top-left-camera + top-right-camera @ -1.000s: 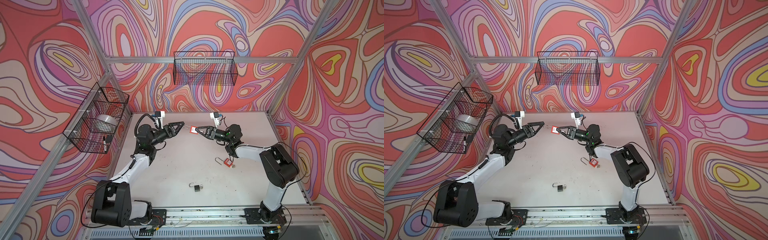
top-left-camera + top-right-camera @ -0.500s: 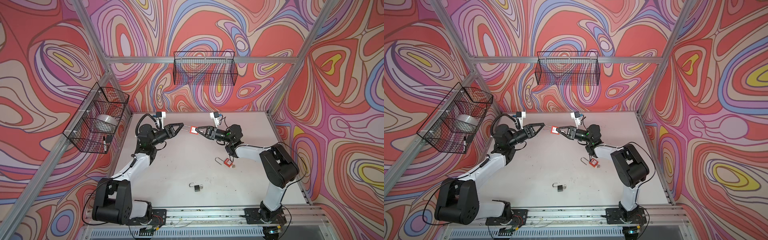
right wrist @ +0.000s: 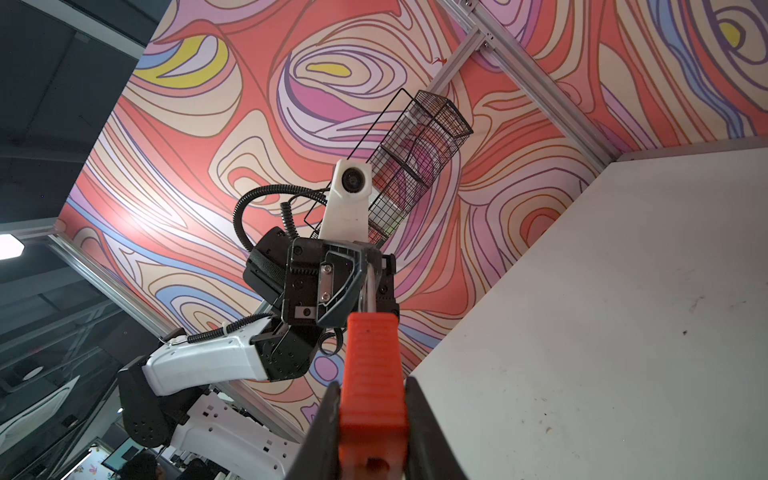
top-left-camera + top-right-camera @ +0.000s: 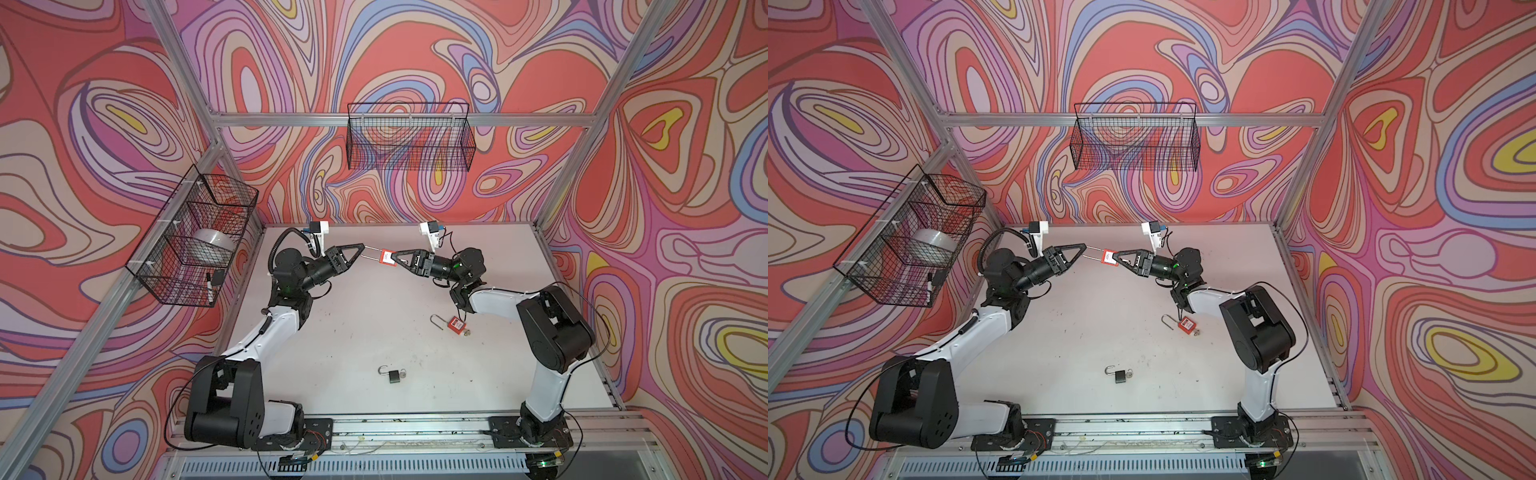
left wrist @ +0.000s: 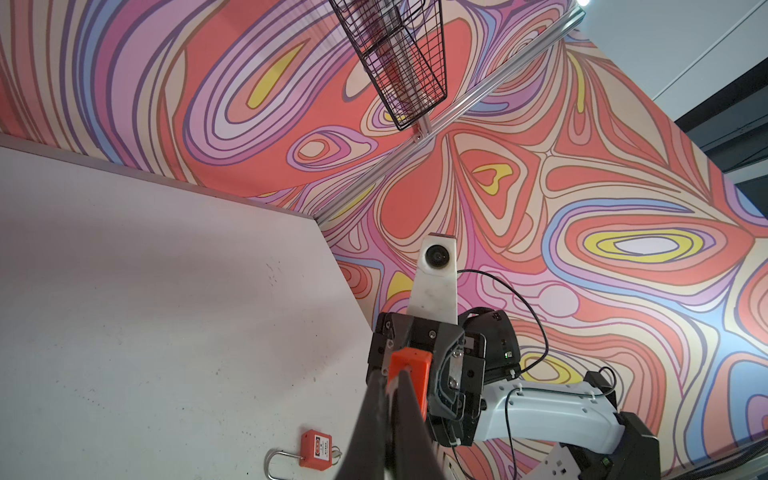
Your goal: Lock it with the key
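Padlock label (image 5: 319, 445): nothing legible.

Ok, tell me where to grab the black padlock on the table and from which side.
Take the black padlock by its square body, coming straight down from above. It lies flat on the table, the shackle sticking out one end and what looks like a key out the other, so the fingers should probably close across the two free sides.

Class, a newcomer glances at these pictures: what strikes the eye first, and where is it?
The loud swirled walls, all around. Then the red padlock held in mid-air above the far end of the table, left gripper on its shackle, right gripper on its body. Two more lie below: a spare red padlock on the right, a black padlock nearer the front.
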Tool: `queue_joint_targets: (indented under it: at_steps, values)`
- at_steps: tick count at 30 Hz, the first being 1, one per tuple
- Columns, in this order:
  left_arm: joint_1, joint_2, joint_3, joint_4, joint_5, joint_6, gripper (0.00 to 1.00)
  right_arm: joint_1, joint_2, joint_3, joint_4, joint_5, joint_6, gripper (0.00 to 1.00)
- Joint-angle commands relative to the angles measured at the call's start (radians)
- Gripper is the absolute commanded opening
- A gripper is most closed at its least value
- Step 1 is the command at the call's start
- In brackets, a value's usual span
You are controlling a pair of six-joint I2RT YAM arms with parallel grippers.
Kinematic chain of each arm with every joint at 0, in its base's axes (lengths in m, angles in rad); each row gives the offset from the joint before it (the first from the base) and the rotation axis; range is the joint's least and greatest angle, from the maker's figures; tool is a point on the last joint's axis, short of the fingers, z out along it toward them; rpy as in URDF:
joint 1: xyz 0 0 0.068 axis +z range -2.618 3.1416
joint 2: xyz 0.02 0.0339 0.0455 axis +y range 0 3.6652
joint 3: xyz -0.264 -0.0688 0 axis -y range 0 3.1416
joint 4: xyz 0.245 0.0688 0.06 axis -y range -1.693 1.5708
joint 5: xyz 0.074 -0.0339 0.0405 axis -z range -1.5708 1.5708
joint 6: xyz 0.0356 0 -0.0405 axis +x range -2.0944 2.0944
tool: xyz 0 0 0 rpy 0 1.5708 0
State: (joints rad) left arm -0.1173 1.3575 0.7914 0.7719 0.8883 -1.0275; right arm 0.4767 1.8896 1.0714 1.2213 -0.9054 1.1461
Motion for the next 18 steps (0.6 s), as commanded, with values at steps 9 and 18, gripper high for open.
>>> queue_joint_targets:
  at_steps: [9,18]
  values:
    - [-0.031,0.020,-0.035,0.118,0.043,-0.017,0.00,0.030,0.085,0.111,0.169,-0.043,0.165,0.00]
    - [-0.031,0.044,-0.028,0.166,0.063,-0.075,0.00,0.031,0.076,0.116,0.197,-0.032,0.179,0.00]
